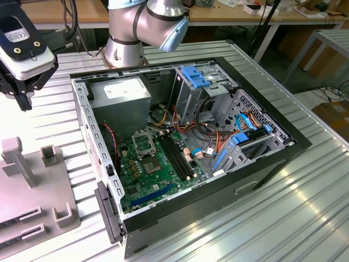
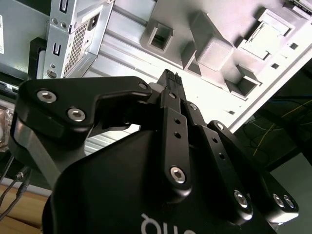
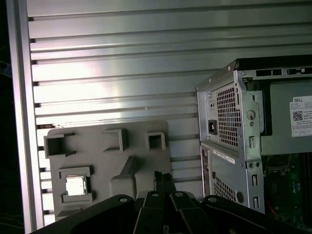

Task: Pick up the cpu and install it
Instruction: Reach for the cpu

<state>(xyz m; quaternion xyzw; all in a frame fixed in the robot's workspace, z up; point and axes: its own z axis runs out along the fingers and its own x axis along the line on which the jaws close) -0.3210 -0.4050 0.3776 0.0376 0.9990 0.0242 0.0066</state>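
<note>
The black pincer (image 3: 163, 175), pressed together and empty, hangs above the grey plastic fixture (image 3: 95, 161), which holds the small silver-grey square cpu (image 3: 75, 185) in one pocket. Descending unspread would likely knock the chip askew.

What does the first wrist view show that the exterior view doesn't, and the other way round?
First wrist view: the cpu, a silver square lying in a pocket of the grey tray. Exterior view: the socket on the green board inside the case, and the arm's base. Both: the tray, the case and the gripper.
</note>
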